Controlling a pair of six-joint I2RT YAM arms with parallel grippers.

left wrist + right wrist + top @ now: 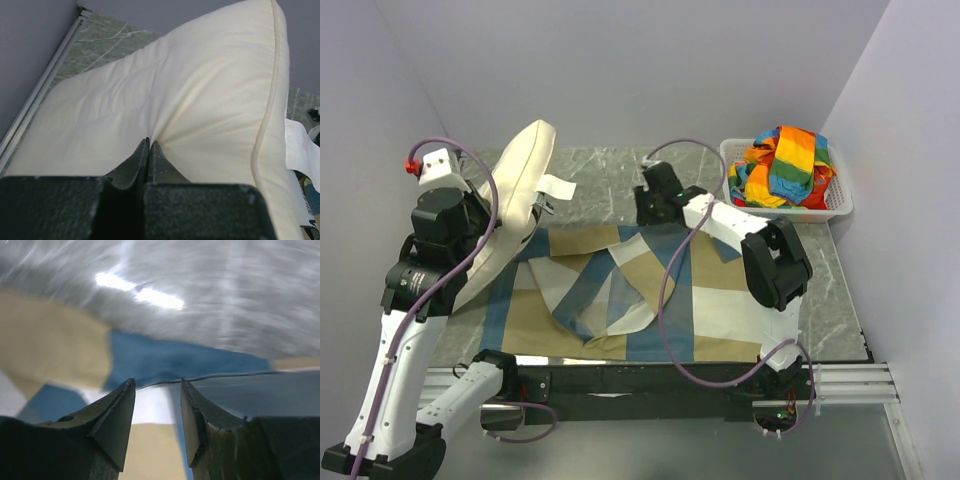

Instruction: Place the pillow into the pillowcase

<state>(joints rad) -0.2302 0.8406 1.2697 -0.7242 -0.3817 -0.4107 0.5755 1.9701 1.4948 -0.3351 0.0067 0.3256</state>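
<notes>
Tag (556,187) on pillow (520,170) edge, white, writing unreadable

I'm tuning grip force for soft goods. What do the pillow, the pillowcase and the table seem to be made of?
Pillow: matte cream woven cloth, likely cotton, over soft fill; it puckers where the left pincer pinches it.
Pillowcase: thin, limp printed fabric; it folds and wrinkles.
Table: hard, grey, veined, marble-look top, slightly glossy; real stone or laminate, cannot tell.
</notes>
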